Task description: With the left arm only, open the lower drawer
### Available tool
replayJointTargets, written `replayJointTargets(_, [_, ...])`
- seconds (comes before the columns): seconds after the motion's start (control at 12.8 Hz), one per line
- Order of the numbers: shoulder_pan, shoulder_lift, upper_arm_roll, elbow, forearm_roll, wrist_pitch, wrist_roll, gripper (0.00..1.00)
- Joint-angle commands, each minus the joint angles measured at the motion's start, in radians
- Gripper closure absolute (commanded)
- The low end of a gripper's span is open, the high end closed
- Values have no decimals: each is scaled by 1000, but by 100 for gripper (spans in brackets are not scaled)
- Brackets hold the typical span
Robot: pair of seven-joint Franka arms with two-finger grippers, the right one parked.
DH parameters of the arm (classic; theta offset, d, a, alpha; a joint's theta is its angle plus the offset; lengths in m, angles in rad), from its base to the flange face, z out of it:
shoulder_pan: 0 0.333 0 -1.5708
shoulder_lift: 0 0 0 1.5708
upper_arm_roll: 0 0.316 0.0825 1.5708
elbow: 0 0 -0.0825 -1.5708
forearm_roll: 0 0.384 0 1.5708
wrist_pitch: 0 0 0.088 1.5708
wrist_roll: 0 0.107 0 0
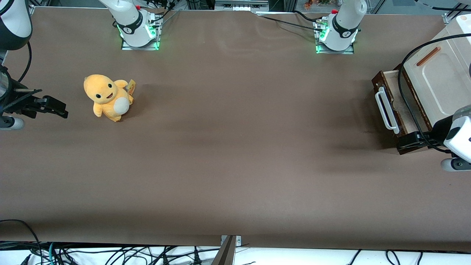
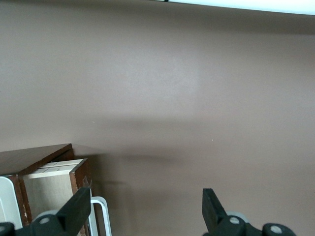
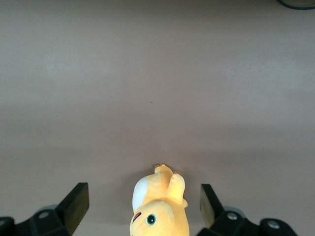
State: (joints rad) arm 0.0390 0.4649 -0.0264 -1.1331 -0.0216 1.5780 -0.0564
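Okay, I see my gripper (image 2: 145, 216) spread wide, holding nothing, just beside the upper drawer (image 1: 390, 106), which stands pulled partway out.

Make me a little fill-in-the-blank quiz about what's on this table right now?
1. The upper drawer is pulled partly ____.
2. Its bar handle is coloured ____.
3. The gripper, beside the drawer, has its fingers ____, holding nothing.
4. The plush toy toward the parked arm's end is coloured ____.

Missing words: open; white; open; yellow

no readable text, labels or numbers on any surface, tool (image 2: 142, 216) unmarked, fingers apart
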Motion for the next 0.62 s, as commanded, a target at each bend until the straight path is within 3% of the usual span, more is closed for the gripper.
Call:
replayJointTargets(0.0, [-23, -38, 3, -76, 43, 37, 43, 0])
replayJointTargets(0.55, [-68, -29, 5, -77, -3, 56, 29, 0])
